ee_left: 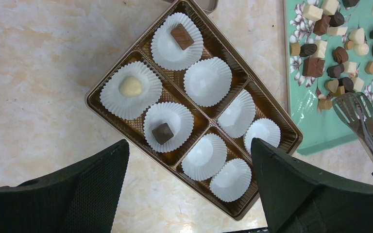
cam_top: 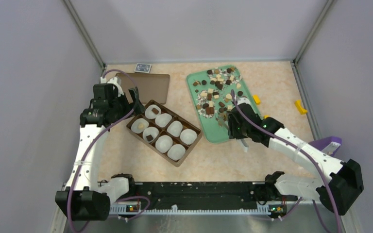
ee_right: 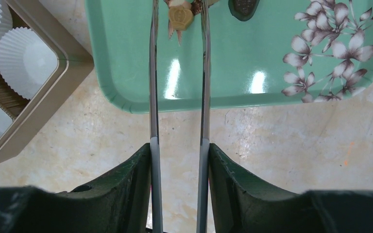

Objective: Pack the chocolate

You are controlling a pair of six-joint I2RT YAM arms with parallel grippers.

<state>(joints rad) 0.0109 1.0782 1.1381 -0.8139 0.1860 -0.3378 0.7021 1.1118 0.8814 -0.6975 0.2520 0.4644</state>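
Three yellow blocks [cam_top: 256, 99]; tongs [ee_right: 152, 73] around chocolate [ee_right: 180, 17]

The tongs [ee_right: 154, 97] run off the top edge, perhaps pinching a chocolate [ee_right: 180, 17].

Bright, even light from above; two white glare spots sit on the green tray [ee_right: 223, 58] before my fingers [ee_right: 126, 194]

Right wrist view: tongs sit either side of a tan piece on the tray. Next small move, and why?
Probably squeeze the right tool so the tongs close on the tan chocolate: it lies between their two arms on the green tray, a gap each side, not yet pinched.
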